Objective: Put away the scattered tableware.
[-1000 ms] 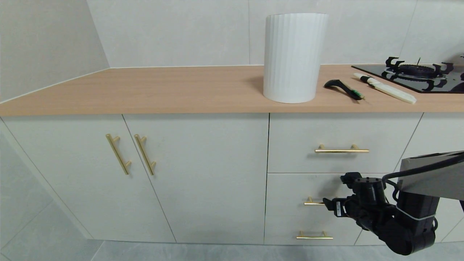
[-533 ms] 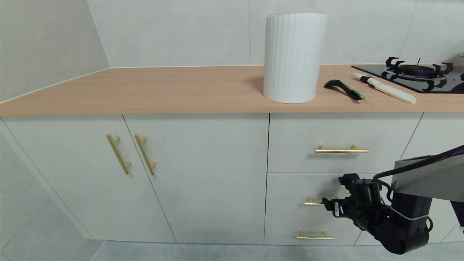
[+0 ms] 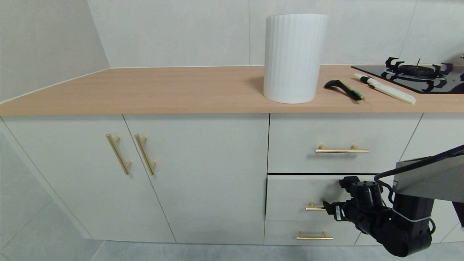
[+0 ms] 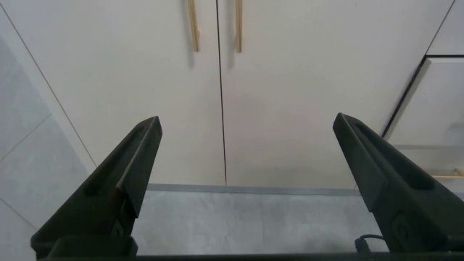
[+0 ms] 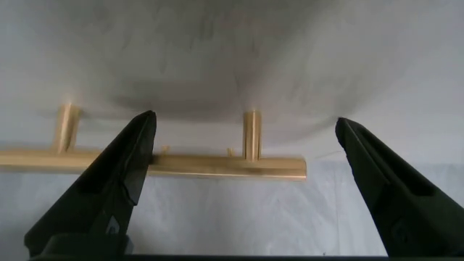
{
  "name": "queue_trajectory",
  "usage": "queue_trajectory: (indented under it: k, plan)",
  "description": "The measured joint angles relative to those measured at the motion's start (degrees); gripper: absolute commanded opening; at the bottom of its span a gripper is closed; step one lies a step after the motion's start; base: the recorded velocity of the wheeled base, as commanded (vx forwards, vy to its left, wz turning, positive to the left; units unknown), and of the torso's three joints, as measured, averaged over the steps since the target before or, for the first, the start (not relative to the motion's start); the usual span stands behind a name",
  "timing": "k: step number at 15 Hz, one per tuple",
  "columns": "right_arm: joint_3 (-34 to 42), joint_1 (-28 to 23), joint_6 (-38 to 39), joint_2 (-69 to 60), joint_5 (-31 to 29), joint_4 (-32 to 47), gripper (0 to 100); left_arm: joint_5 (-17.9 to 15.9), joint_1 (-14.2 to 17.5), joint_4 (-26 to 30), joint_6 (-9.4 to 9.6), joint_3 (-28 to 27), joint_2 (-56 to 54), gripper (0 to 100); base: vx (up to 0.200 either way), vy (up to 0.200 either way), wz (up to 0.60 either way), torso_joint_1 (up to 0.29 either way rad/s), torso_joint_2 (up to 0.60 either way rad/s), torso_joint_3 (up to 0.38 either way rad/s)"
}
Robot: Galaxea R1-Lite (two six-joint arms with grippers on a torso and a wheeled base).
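1. My right gripper [image 3: 326,208] sits low against the middle drawer [image 3: 293,197]. Its jaws are spread wide, not clenched. The brass handle [image 5: 217,165] runs across between the fingers, close in front of the wrist, with one end tucked behind a finger. I can't make out any pad pressing on the bar.
2. The drawer stands slightly ajar, with a dark gap [image 3: 308,174] along its top edge just above the gripper. I judge the step in hand is opening it, so the tableware has somewhere to go.
3. The tableware is not in reach of either gripper. A black-handled utensil [image 3: 342,88] and a white knife [image 3: 385,88] lie on the counter [image 3: 163,90], high above the right gripper and well apart from it. They lie near each other without touching, between a white ribbed canister [image 3: 293,58] and the hob [image 3: 417,72].
4. My left gripper [image 4: 246,122] is released and empty, facing the double cabinet doors [image 4: 217,87]. I take it that it is parked out of the drawer's path, free to pick later.
5. With the jaws unclamped, any hold on the bar is only a hook, so I'd expect it to slip off under a crooked pull. The next move calls for a straight, steady draw
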Motion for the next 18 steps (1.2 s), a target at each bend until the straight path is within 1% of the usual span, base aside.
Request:
queue_trajectory:
  k: [3,6,8,11,13,14,16,18]
  plan:
    - [1.2,0.0,-1.2,-0.6,0.1,-0.2,100,0.0,0.0,0.0,0.0,0.0,0.0,100,0.0,0.0,0.0,0.0,0.0,0.0]
    - [3.7,0.0,-1.6,-4.4,0.4,1.8,100,0.0,0.0,0.0,0.0,0.0,0.0,100,0.0,0.0,0.0,0.0,0.0,0.0]
    - [4.8,0.5,-1.5,-9.9,1.2,8.0,100,0.0,0.0,0.0,0.0,0.0,0.0,100,0.0,0.0,0.0,0.0,0.0,0.0]
    - [5.2,2.2,-1.3,-22.7,2.2,21.3,100,0.0,0.0,0.0,0.0,0.0,0.0,100,0.0,0.0,0.0,0.0,0.0,0.0]
    - [3.9,4.3,-0.6,-31.5,2.5,31.3,100,0.0,0.0,0.0,0.0,0.0,0.0,100,0.0,0.0,0.0,0.0,0.0,0.0]
    - [2.8,5.6,0.4,-34.6,2.4,33.9,100,0.0,0.0,0.0,0.0,0.0,0.0,100,0.0,0.0,0.0,0.0,0.0,0.0]
    - [0.2,7.3,2.3,-37.9,2.5,34.6,100,0.0,0.0,0.0,0.0,0.0,0.0,100,0.0,0.0,0.0,0.0,0.0,0.0]
    - [-1.9,7.7,2.6,-37.8,2.2,33.0,100,0.0,0.0,0.0,0.0,0.0,0.0,100,0.0,0.0,0.0,0.0,0.0,0.0]
